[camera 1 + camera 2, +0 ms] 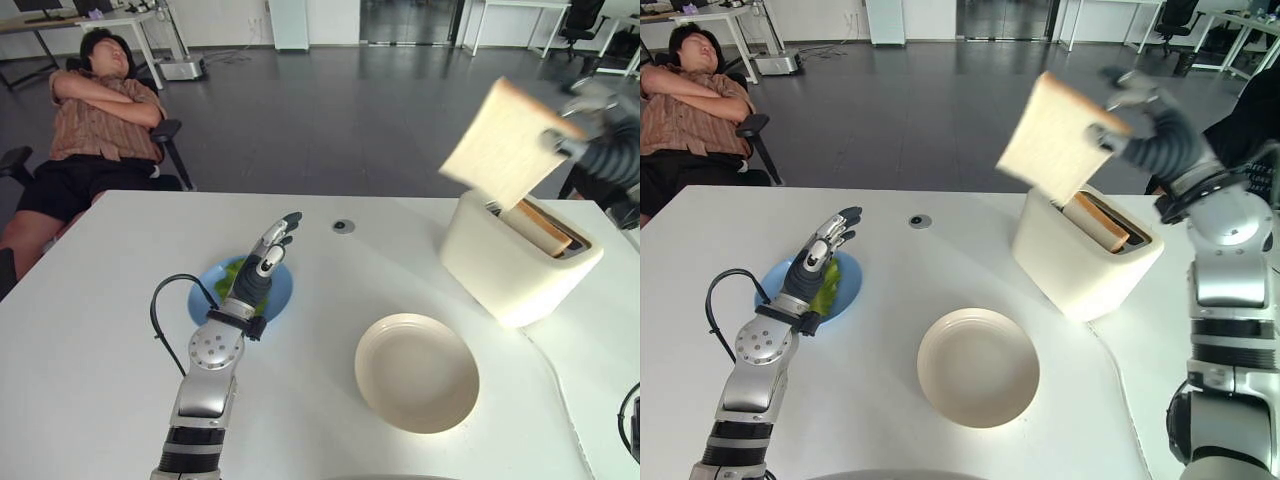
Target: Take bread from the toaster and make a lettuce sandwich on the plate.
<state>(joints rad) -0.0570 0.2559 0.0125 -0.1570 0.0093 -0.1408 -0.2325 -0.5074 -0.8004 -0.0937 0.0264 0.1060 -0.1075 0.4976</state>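
The right hand (1137,118) is raised in the air with its fingers pinched on one edge of a bread slice (1060,140). The slice hangs tilted from that edge, clear of everything else.

Directly beneath the hand sits the cream toaster (1080,268), with a second slice (1095,222) standing in its slot. Lower down and toward the robot's left of the hand, the round cream plate (978,370) lies bare on the white table (910,270), near the toaster but not touching it.

Far across from the right hand, the left hand (826,250) hovers with its fingers stretched out and apart, holding nothing. It sits high above the lettuce (830,288), which lies in a blue dish (772,285).

The grip looks thin: only an edge is caught, so the slice could swing or slip loose during the carry and land on the table short of the plate. A low sweep could also clip the toaster and shove it.
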